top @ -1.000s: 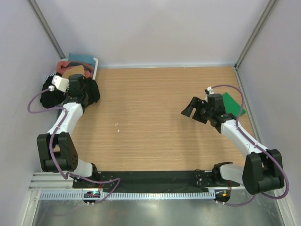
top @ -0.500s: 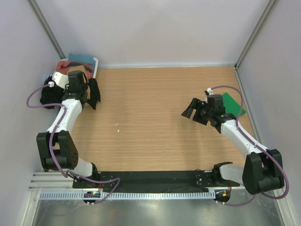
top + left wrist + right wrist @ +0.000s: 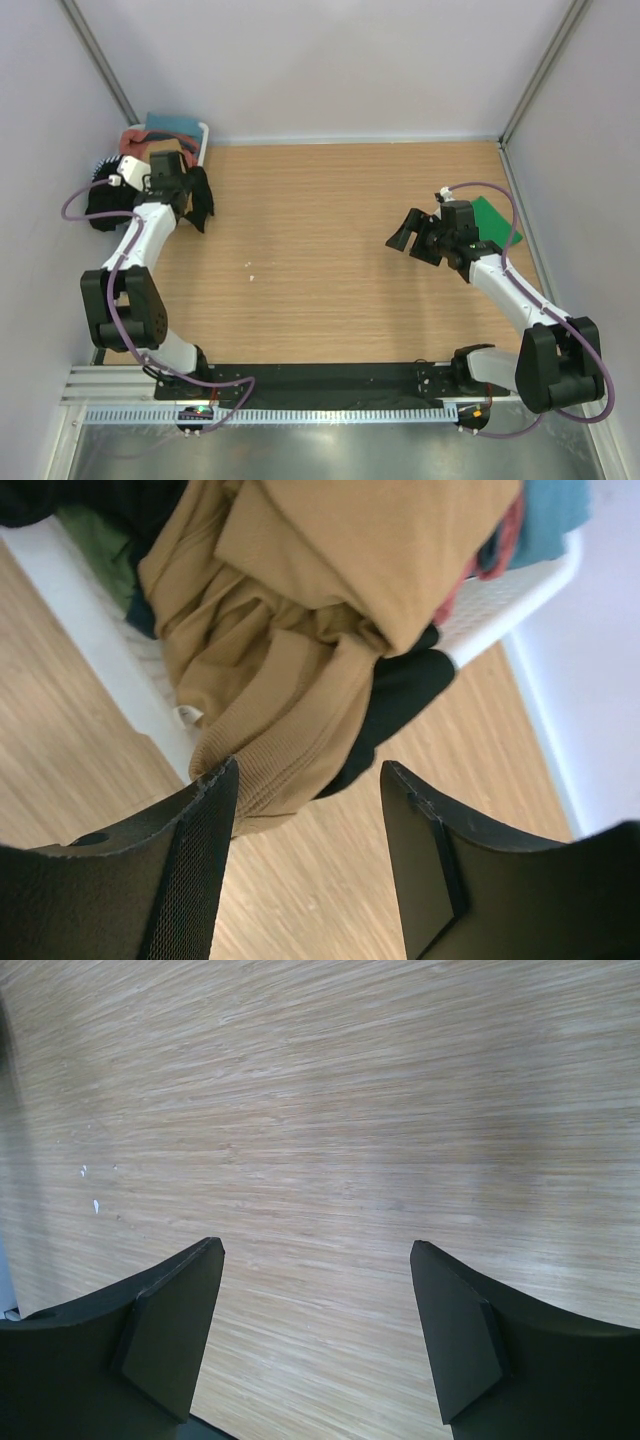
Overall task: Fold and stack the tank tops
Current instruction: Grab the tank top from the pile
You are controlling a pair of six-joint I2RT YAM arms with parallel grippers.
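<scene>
The tan tank top (image 3: 300,630) lies bunched in a white basket (image 3: 110,670) and hangs over its rim onto the table. My left gripper (image 3: 305,810) is open right at the top's ribbed hem, with the left finger (image 3: 190,860) against the hem and nothing held. In the top view the left gripper (image 3: 178,160) is at the basket (image 3: 203,135) at the back left, and the arm hides part of the tan top. The green tank top (image 3: 497,222) lies flat at the right, behind my right arm. My right gripper (image 3: 405,232) is open and empty over bare wood, as the right wrist view (image 3: 315,1270) shows.
The basket also holds black cloth (image 3: 400,695), teal cloth (image 3: 550,510), red cloth (image 3: 500,550) and dark green cloth (image 3: 95,540). Black cloth (image 3: 202,200) drapes over the basket's side onto the table. Walls close in the left, back and right.
My left wrist has turned and shifted a little toward the basket's rim. The right arm has not moved.
</scene>
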